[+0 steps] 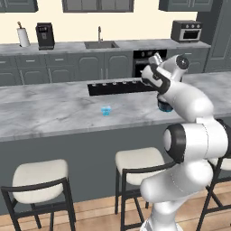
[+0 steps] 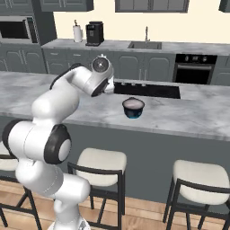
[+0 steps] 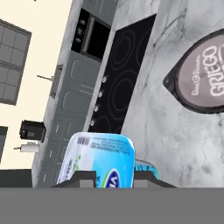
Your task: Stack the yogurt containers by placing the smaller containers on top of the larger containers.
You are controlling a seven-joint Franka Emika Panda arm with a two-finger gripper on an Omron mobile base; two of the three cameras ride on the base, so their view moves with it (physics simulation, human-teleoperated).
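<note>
Three yogurts here: the tiny blue cup sits mid-left on the counter, and at bottom centre of the hand view the gripper looks to be pinching the pale blue-and-white tub. I'd land that tub flat on top of the dark Griego pot at the right edge.

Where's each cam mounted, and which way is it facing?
Left base view: behind-left of arm, looking forward-down at counter; arm lower right.
Right base view: behind-right, same counter; arm lower left.
Hand view: on hand, rolled, toward cooktop; fingertips flank blue-white tub.
Shared: all show cooktop, dark Griego tub.
</note>
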